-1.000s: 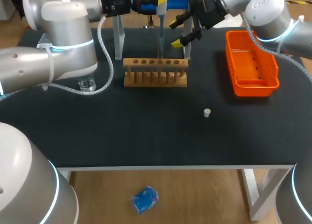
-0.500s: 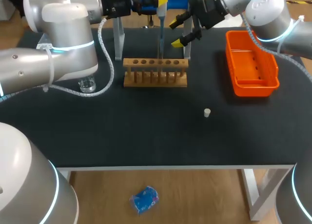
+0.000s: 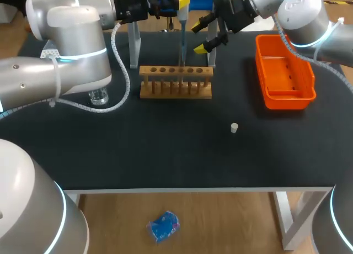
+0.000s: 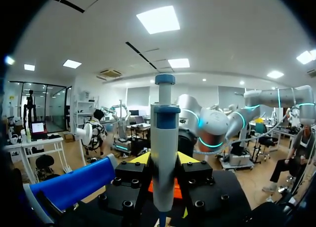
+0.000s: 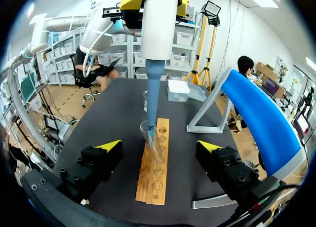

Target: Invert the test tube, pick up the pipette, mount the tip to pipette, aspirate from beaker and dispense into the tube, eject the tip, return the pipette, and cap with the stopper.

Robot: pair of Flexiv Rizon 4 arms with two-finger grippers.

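Item: pipette [image 3: 182,22] at the rack [image 3: 175,81], almost static over the last second.
Detail: My left gripper [image 4: 164,163] stays clamped on the pipette. Only the left arm's elbow drifts a little, and the tip remains in the tube [image 5: 153,143] standing in the rack. My right gripper [image 5: 159,146] hangs just behind the rack with its fingers apart, holding nothing. I judge that dispensing is under way or finishing. Still unused are the stopper [image 3: 234,127] lying alone on the worktop [image 3: 165,149], and the beaker [image 3: 99,95] near the left arm.
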